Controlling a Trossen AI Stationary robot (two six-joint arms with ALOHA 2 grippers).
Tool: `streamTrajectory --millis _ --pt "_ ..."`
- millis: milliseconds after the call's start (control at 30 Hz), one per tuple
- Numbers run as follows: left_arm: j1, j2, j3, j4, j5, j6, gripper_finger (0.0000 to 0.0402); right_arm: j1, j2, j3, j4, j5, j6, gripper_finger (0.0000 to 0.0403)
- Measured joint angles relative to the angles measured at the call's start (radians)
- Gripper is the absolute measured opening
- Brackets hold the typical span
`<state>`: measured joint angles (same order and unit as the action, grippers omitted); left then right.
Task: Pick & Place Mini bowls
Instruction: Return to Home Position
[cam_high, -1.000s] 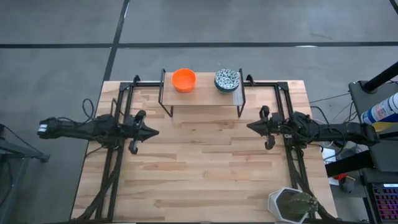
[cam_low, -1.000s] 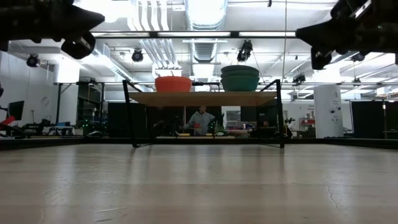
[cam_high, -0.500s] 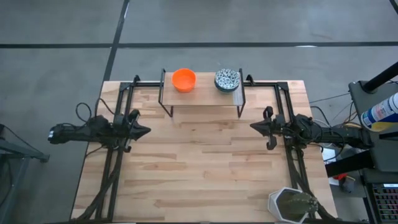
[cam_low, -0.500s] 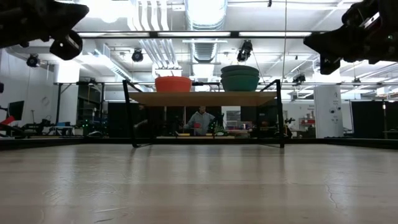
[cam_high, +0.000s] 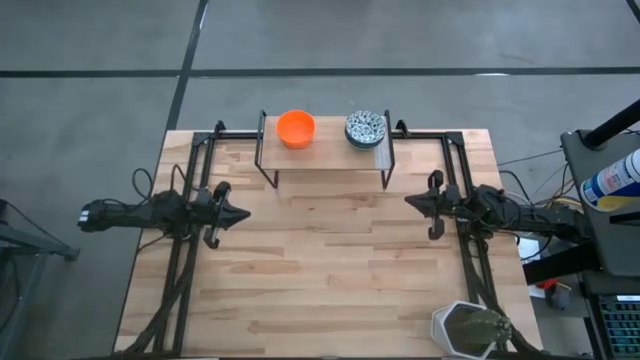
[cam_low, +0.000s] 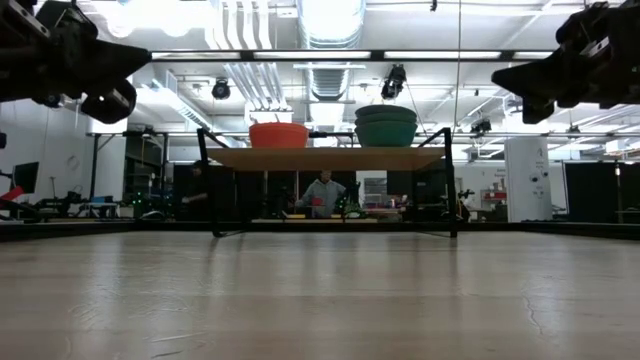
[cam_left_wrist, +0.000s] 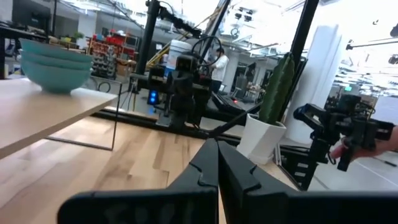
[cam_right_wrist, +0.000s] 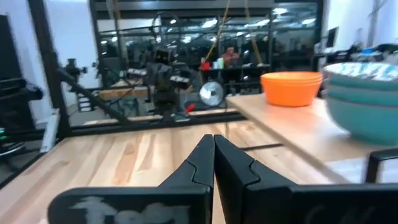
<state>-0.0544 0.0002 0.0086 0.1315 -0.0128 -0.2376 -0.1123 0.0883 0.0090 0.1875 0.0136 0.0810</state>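
While the left gripper (cam_high: 243, 213) hangs empty over the table's (cam_high: 330, 285) left side with its fingers pressed together, and the right gripper (cam_high: 409, 203) mirrors it on the right, likewise closed on nothing, the bowls sit well apart from both on the shelf (cam_high: 325, 158) at the far edge — the orange bowls (cam_high: 296, 128) nested in one stack, the speckled bowls (cam_high: 366, 128) in another beside it. The placing looks done, so the step in hand is, I judge, the return to rest. That calls only for each arm to fold in along its own side — no grasp, just keeping clear of the shelf.

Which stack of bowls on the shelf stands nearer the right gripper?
The speckled blue-grey stack, at the shelf's right end; the plain orange stack sits nearer the left gripper.
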Motion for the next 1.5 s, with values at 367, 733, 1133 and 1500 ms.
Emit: streamTrajectory --millis 367,733,1133,1500 --pt "0.000 0.002 -0.001 0.000 -0.015 0.040 0.0000 0.001 -0.030 0.000 -0.088 0.016 0.020 0.0009" --pt "0.000 0.003 -0.002 -0.003 -0.015 0.026 0.0000 0.001 -0.013 0.000 -0.088 0.015 0.020 0.0009" --pt "-0.001 0.003 -0.002 -0.005 -0.014 0.025 0.0000 0.001 -0.013 0.000 -0.088 0.013 0.017 0.0009" --pt "-0.001 0.003 -0.003 -0.006 -0.014 0.025 0.0000 0.001 -0.013 0.000 -0.088 0.013 0.016 0.0009"
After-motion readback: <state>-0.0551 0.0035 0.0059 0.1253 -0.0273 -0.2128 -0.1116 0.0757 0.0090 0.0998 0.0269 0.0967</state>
